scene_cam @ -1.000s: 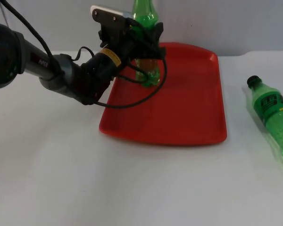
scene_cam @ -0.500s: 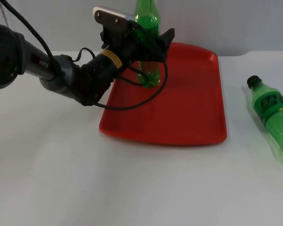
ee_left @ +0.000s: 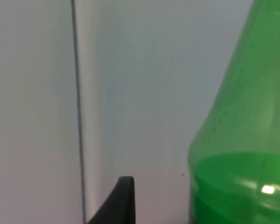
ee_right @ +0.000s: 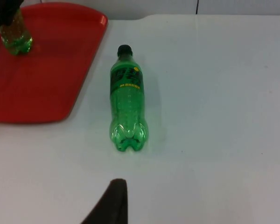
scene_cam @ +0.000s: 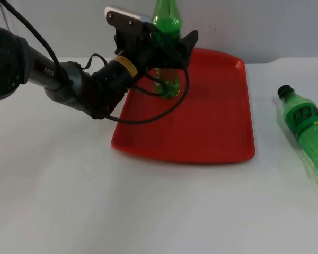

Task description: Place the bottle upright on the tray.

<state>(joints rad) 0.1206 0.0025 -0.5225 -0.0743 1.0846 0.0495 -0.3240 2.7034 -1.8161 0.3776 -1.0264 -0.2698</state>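
Since the earlier frames, the left gripper (scene_cam: 167, 45) has spread its fingers and let go of the upright bottle (scene_cam: 165, 50), which stands between the parted jaws at the far left of the red tray (scene_cam: 212, 121). A second bottle (ee_right: 127, 99) lies on the white table (scene_cam: 148, 211), right of the tray. Grey partition wall (scene_cam: 265, 26) behind.

Lighting is bright, even and diffuse from overhead, leaving the white table (scene_cam: 148, 211) nearly washed out with only soft, faint shadows beside the tray (scene_cam: 212, 132) and the lying bottle (ee_right: 127, 107). The left wrist view sits too close to the standing bottle (ee_left: 242, 140), which is out of focus and carries one small glare spot. The top view is clear, with no marked edge distortion.
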